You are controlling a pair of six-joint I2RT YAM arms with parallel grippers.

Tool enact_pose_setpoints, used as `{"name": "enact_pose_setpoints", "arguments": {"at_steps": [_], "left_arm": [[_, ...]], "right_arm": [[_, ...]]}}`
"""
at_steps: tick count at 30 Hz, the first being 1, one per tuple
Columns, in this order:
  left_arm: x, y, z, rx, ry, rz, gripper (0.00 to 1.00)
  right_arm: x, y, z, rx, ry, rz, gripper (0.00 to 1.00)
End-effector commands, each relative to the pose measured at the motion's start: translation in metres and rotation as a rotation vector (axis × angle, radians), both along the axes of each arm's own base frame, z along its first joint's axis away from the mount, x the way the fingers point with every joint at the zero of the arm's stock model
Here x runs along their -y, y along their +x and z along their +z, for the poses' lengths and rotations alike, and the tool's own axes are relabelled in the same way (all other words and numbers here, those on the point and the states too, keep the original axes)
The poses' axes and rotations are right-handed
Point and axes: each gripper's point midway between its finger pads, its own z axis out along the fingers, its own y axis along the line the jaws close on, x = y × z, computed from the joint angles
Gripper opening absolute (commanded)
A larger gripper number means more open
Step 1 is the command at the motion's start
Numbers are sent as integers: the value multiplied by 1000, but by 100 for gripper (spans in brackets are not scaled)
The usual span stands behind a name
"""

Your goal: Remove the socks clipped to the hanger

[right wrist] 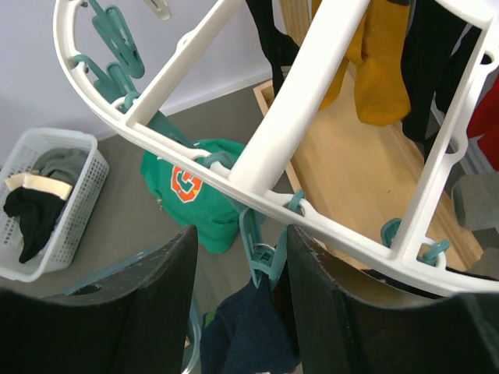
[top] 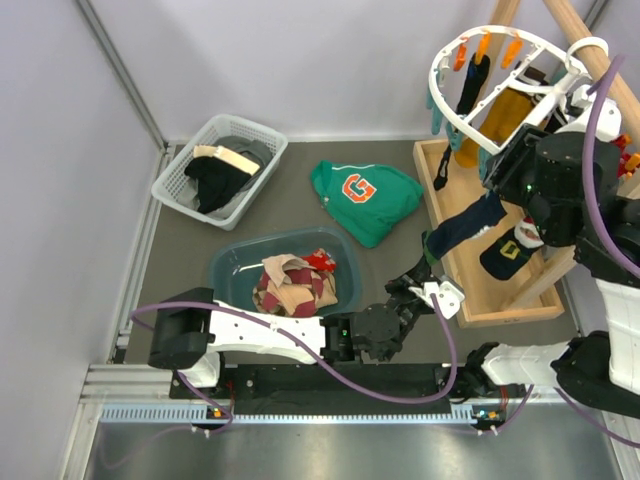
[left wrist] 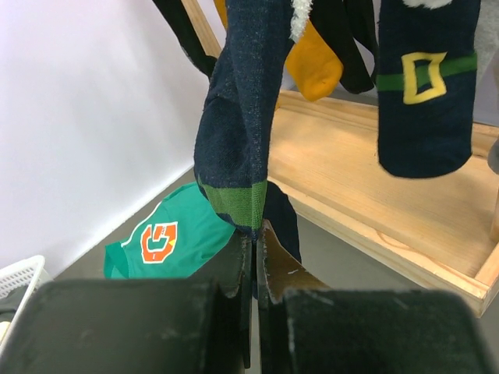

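Two grippers are working one green-banded navy knit sock hanging from the white plastic oval hanger: left gripper clamping its toe, right gripper straddling its teal clip open-jawed, needing a square squeeze before any pull.

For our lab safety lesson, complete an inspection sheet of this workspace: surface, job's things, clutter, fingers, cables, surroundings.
Surface: grey mat, partly bare.
Job's things: navy sock hangs from a teal clip on the white hanger; mustard sock also hanging; sock pile in the teal tub.
Clutter: green sweatshirt on the mat; white basket of dark clothes.
Fingers: left fingers shut on the navy sock's lower end; right fingers open, either side of the clip.
Cables: purple cables along both arms.
Surroundings: white walls; wooden stand.
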Motion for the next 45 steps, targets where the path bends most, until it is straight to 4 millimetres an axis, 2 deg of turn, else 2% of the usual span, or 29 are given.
{"name": "enact_pose_setpoints", "arguments": {"at_steps": [1,9,17,24,33,36,39,40,43,45], "left_arm": [[1,-3,26,0,-94,2,0],[1,-2,24,-1,-81,3,0],[3,-2,21,-1,-77,8,0],[4,-2,24,1,-82,4,0],[1,-2,26,-3,-89,6,0],[2,-2,24,-4,-85,6,0],[2,-2,21,-6,-80,6,0],[1,-2,21,-7,-81,8,0],[-2,-2,19,-18,-92,11,0],[-9,-1,15,-34,-108,16,0]], "right_arm": [[22,-23,-46,-197,-192,-2,49],[26,-20,-57,-226,-247,-43,48],[28,-21,-45,-196,-230,-36,47],[29,-19,-59,-228,-264,-57,46],[35,-17,-58,-218,-278,-99,40],[37,-17,-57,-211,-275,-110,34],[38,-17,-56,-202,-270,-118,20],[38,-17,-54,-191,-263,-120,12],[34,-15,-51,-163,-232,-108,0],[31,-15,-49,-141,-203,-83,0]]}}
